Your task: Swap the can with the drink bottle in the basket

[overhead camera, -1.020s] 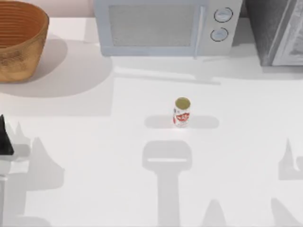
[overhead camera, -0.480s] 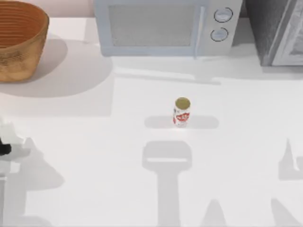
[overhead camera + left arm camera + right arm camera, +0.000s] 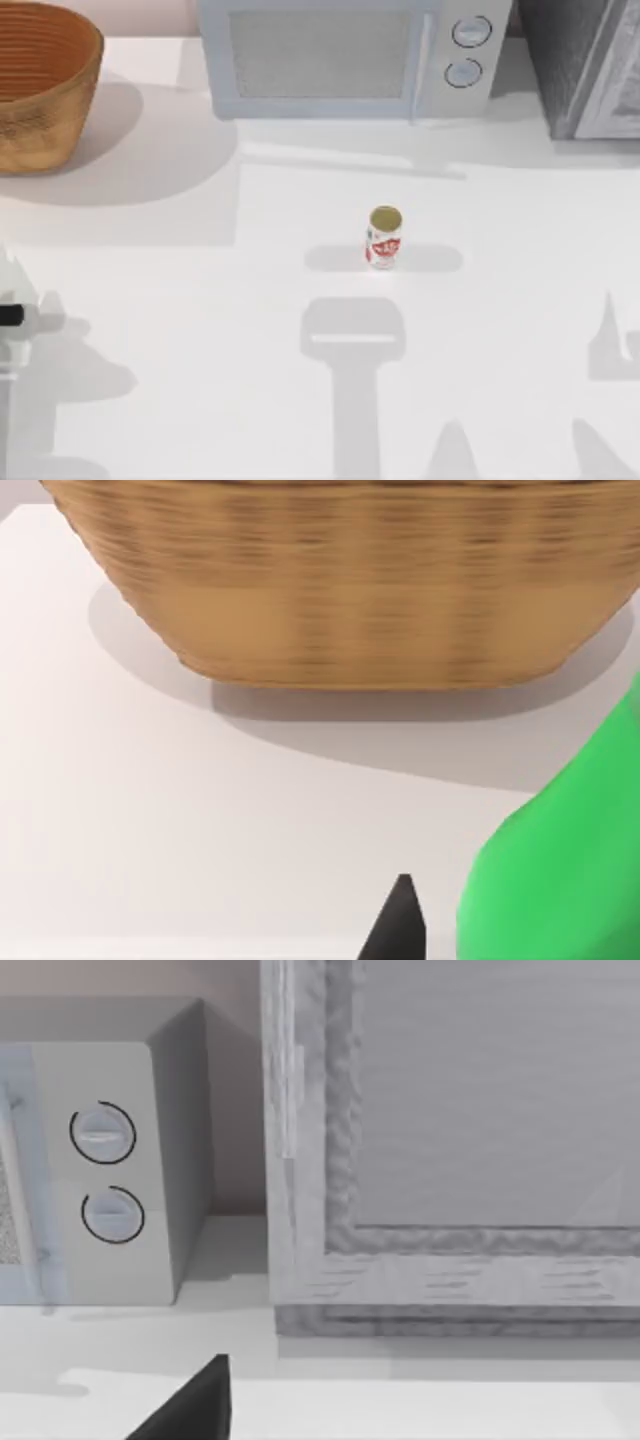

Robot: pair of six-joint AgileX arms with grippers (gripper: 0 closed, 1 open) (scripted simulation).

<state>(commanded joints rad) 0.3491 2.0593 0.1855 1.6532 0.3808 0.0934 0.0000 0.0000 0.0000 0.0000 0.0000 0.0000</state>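
The can (image 3: 385,237), white with red lettering and a gold top, stands upright in the middle of the table. The wicker basket (image 3: 40,90) sits at the far left corner; its tan outer wall (image 3: 340,590) shows in the left wrist view. My left arm (image 3: 12,320) is at the table's left edge, in front of the basket. In its wrist view one dark fingertip (image 3: 400,925) shows beside a bright green drink bottle (image 3: 560,870) close to the camera. Whether the bottle is held is hidden. A dark fingertip (image 3: 195,1405) of my right gripper faces the back right.
A white microwave (image 3: 350,55) with two dials stands along the back edge, behind the can. A grey textured block (image 3: 585,65) fills the back right corner beside it. Open table surrounds the can on every side.
My left arm has shifted at the left edge: its dark part moved toward the table's front and mostly out of the top view. The can has not moved.
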